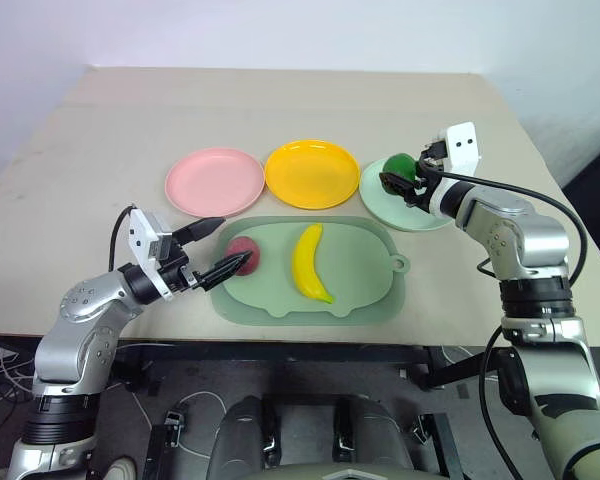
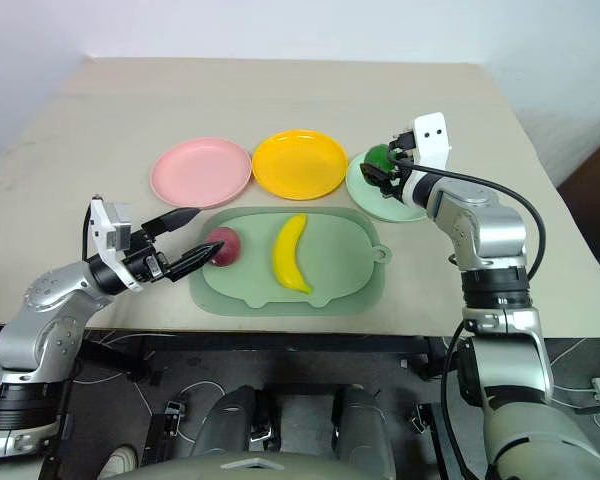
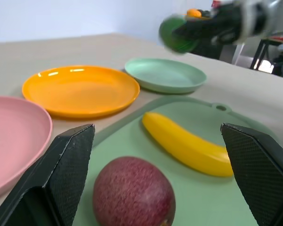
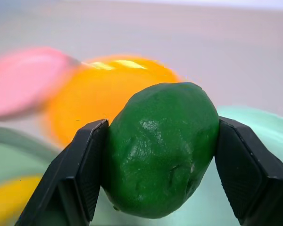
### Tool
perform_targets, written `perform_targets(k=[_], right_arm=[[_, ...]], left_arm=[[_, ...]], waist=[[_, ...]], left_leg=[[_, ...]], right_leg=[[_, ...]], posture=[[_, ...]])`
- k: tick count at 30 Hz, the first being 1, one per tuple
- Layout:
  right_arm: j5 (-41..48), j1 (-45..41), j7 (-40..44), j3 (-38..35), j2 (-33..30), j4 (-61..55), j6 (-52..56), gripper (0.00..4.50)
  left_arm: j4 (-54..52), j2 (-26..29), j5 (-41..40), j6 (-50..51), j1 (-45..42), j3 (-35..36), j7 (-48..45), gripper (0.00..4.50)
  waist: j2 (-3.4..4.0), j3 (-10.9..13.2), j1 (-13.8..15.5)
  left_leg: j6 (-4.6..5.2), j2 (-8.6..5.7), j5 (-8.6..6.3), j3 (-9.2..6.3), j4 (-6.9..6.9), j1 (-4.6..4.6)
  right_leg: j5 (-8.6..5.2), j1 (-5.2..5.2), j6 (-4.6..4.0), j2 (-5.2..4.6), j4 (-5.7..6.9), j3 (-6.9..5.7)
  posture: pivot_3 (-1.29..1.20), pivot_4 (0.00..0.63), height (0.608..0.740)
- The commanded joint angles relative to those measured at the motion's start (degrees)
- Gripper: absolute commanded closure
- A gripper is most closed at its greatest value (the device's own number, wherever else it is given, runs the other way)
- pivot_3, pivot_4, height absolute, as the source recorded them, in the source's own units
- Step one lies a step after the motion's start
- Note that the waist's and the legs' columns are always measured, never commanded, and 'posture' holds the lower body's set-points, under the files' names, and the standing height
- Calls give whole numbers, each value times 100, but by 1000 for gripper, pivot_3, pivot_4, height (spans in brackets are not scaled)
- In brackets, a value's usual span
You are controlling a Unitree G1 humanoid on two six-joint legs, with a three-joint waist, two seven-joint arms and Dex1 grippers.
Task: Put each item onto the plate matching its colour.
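Right gripper (image 4: pixel 158 174) has its two black fingers clamped on either side of the lime (image 4: pixel 161 148), and it's carrying that dark-green fruit in the air over the left side of the mint green plate (image 1: pixel 398 210). So the step in hand looks like the lime's delivery: what's called for next, I'd say, is a short drop toward the middle of that plate and a letting go, low enough that the round fruit doesn't roll off the shallow rim. Over on the other side, the left gripper (image 1: pixel 217 249) has its fingers spread wide apart, holding nothing, its tips just at the edge of the red-pink fruit (image 1: pixel 245 252), which sits on the pale-green tray (image 1: pixel 370 290). The banana (image 1: pixel 309 263) lies beside it on that tray. Behind the tray, the pink plate (image 1: pixel 214 181) and the yellow-orange plate (image 1: pixel 311 173) both wait bare.
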Motion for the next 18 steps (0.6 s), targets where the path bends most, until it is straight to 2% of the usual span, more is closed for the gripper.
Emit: perform_targets(k=[1,4,6,9,14,16,18], right_arm=[[-501,-608,-15,72,0,1208,-658,1438],[-744,-916,130,183,46,1950,-940,1438],[-824,-1015,325,230,67,2194,-1006,724],[-935,-1018,495,237,48,2221,-1180,46],[-904,-774,550,-3,-58,1499,-1328,46],[-754,-522,616,-153,-154,732,-1135,46],[-354,-162,693,-358,-158,-339,-495,46]], left_arm=[[-311,11,-36,-19,78,103,88,0],[-385,10,-24,-56,242,147,133,0],[-428,5,-38,-74,321,187,172,0],[-467,17,-40,-89,422,223,201,0],[-474,50,-58,-68,438,253,221,0],[-444,69,-43,-85,442,274,213,0],[-402,76,-4,-115,458,278,200,0]], waist=[[3,2,-18],[7,4,-35],[7,4,-59],[7,4,-70],[8,5,-90],[9,5,-87],[9,5,-84]], left_leg=[[0,0,1,6,0,0],[-2,1,2,12,-2,0],[-2,3,2,15,-2,0],[-3,4,3,15,-1,1],[-3,5,2,13,-1,0],[-3,5,2,12,-2,-1],[-3,5,2,11,-2,-1]], right_leg=[[0,-3,0,1,2,2],[0,-6,1,2,3,5],[-1,-7,1,3,3,8],[-1,-6,1,3,4,8],[-1,-7,1,2,4,8],[-1,-7,1,2,3,8],[-1,-8,2,1,3,8]], posture=[[0,150,695],[0,150,695],[0,150,695],[0,150,695],[0,150,695],[0,150,695],[0,150,695]])
